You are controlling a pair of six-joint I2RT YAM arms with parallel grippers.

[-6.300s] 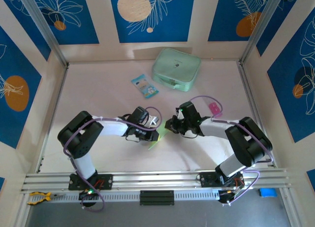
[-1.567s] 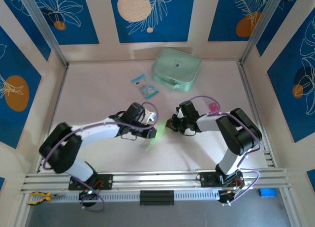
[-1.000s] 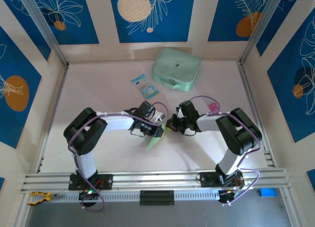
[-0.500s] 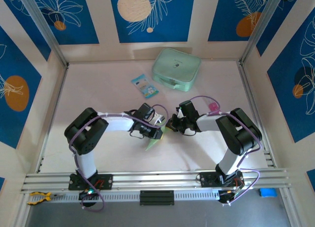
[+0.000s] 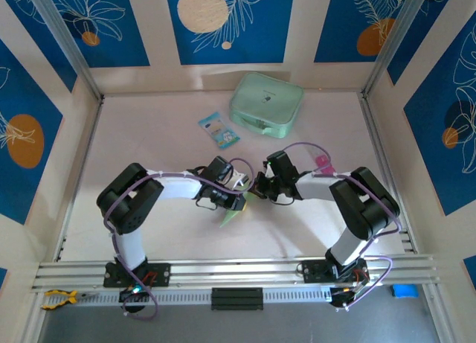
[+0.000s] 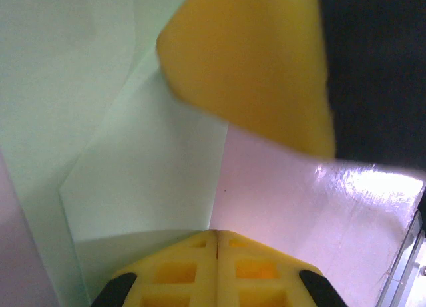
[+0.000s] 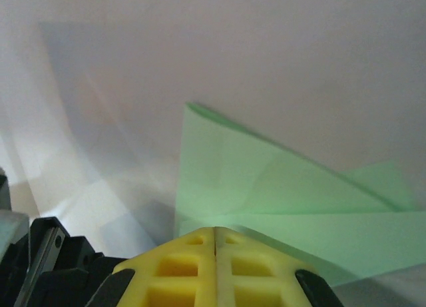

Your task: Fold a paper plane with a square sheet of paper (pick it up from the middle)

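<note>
My pale light-green square sheet of paper [image 5: 233,213] was creased into a pointed shape, tip aimed toward seven o'clock.

The left arm's elbow is folded up again, no longer stretched low as it was a moment ago, and the left gripper [image 5: 236,202] now sits closer to the right gripper [image 5: 258,188], which edges leftward. The green sheet of paper [image 5: 230,216] below them looks narrower and more pointed.
</note>
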